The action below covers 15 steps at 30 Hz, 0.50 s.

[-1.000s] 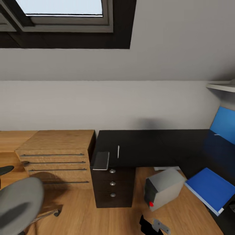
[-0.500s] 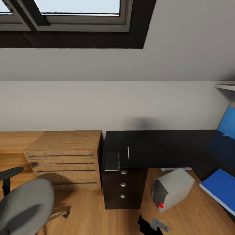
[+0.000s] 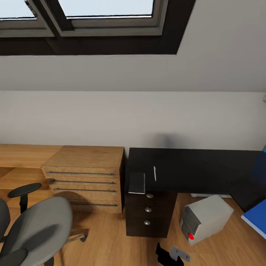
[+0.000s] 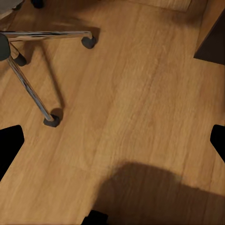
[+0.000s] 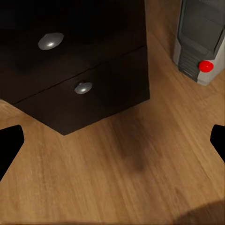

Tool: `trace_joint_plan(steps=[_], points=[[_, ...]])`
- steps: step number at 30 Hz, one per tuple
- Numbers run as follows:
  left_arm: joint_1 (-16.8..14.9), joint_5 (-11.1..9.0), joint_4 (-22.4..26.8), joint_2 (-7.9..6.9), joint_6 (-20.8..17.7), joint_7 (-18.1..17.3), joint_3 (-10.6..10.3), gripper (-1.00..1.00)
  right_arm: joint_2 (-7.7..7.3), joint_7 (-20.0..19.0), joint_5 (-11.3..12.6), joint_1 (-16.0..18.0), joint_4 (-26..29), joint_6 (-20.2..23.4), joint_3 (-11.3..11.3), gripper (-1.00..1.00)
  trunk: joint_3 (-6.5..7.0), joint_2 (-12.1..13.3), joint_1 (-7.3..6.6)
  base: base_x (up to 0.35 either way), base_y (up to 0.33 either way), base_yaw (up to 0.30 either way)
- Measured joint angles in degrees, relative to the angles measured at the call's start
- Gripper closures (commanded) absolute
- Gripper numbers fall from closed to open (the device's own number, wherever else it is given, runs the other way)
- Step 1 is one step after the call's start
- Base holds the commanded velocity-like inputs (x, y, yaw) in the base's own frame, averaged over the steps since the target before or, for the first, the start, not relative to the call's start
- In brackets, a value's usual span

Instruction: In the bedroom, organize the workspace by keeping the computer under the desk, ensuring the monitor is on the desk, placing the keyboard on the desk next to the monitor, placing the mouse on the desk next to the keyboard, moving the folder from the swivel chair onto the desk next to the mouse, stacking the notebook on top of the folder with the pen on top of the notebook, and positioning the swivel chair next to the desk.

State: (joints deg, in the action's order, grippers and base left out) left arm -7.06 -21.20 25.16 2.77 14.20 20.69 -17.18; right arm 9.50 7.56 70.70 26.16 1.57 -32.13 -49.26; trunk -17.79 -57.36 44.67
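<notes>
From the head camera I see the desk (image 3: 192, 166) against the white wall, its glossy black top running toward the right side of the view. On the near left corner of the top lies the notebook (image 3: 137, 183), dark grey, its front edge at the rim above the drawers. Just beside it, on its right and not touching, lies the pen (image 3: 154, 173), thin and white. Under this corner is the dark drawer unit (image 3: 147, 216) with three round knobs. The computer (image 3: 205, 219) stands on the wooden floor (image 3: 111, 244) under the desk, to the right of the drawer unit, turned at an angle, with the red dot low on its front. At the right edge I see a part of the folder (image 3: 256, 218), bright blue.

Left of the desk stands a light wooden drawer chest (image 3: 87, 177), touching or almost touching it. The swivel chair (image 3: 35, 231) is at the lower left, well apart from the desk.

In the left wrist camera, the left end effector (image 4: 112, 140) is spread wide above bare floor, near the chrome legs of the chair. In the right wrist camera, the right end effector (image 5: 112, 145) is also spread wide, holding nothing, pointing to the floor in front of the drawer unit.
</notes>
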Motion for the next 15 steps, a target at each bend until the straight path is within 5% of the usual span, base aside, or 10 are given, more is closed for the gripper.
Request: trace_joint_plan(steps=[9, 15], points=[[0.0, 0.1, 0.6, 0.06, 0.1, -0.3, -0.6, -1.00, -0.14, 0.0, -1.0, 0.0, 0.1, -0.3, 0.0, -1.00, -0.01, 0.0, 0.00, 0.000, 0.004, 0.004], [0.0, 0.2, 13.2, -0.16, -2.1, -0.1, -1.7, -1.00, -0.03, 0.0, -1.2, 0.0, 1.2, -0.4, 0.0, -1.00, 0.00, 0.0, 0.00, 0.000, 0.000, 0.000]])
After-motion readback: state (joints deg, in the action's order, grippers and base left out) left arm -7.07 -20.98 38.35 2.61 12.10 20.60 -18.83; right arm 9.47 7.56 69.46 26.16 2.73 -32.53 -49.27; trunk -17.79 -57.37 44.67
